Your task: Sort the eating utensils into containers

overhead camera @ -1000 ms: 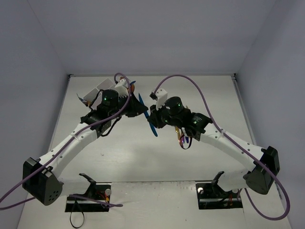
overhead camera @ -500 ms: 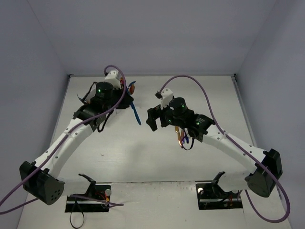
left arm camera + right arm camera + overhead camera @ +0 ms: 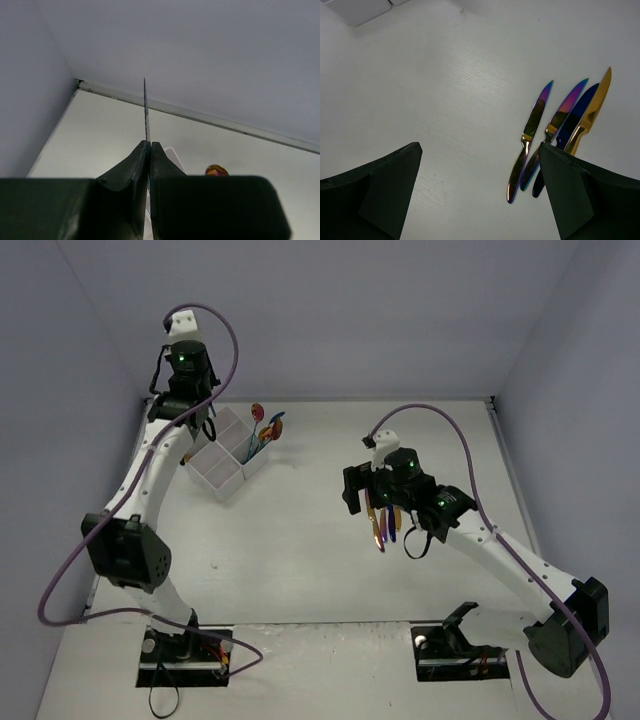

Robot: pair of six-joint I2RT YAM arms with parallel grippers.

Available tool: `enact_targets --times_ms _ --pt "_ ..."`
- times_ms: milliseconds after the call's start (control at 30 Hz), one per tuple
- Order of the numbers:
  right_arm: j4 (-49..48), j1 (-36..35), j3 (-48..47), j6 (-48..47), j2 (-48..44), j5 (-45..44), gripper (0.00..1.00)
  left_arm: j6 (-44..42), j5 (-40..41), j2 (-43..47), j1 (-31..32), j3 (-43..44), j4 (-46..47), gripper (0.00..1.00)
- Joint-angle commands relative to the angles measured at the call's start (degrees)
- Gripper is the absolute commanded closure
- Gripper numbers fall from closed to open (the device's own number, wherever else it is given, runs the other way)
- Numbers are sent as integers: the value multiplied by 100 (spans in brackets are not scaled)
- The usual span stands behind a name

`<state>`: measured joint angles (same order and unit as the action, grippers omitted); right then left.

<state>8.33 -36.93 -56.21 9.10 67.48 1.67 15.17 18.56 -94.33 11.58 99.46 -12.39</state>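
Four knives [image 3: 559,131] lie side by side on the table [image 3: 445,90], right of centre in the right wrist view. Their tips point to the upper right and their handles to the lower left. From left to right they are purple-gold, pink-purple, dark blue and gold. The handles touch or overlap, and the blades fan slightly apart. In the top view the knives [image 3: 384,527] show just below the right gripper [image 3: 372,502], right of the frame's centre.

The right gripper [image 3: 479,152] hangs over them with its fingers [image 3: 385,190] wide apart and nothing between them. The gold knife's handle runs behind the right-hand finger.

The box [image 3: 228,460] sits in the upper left of the top view, turned corner-on. A bunch [image 3: 263,427] of coloured utensils leans out of its upper right compartment. The other compartments look white inside. A corner of the box [image 3: 360,7] shows in the upper left of the right wrist view.

The left gripper [image 3: 203,426] is at the box's upper left side. In the left wrist view the left gripper [image 3: 149,145] is pressed together on a thin bluish utensil [image 3: 146,107]. It is seen edge-on and stands straight up from the fingers. A gold tip [image 3: 216,171] peeks over the right finger.
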Motion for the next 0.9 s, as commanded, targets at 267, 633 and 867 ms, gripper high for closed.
enact_targets --times_ms 267,633,867 --pt "28 54 155 57 -6 -150 0 -638 623 -1483 -103 944 633 100" --pt "72 72 216 337 406 -463 0 -476 508 -1599 -105 246 668 97" --pt "99 72 252 552 564 -497 0 -364 421 -1521 -112 -26 620 87"
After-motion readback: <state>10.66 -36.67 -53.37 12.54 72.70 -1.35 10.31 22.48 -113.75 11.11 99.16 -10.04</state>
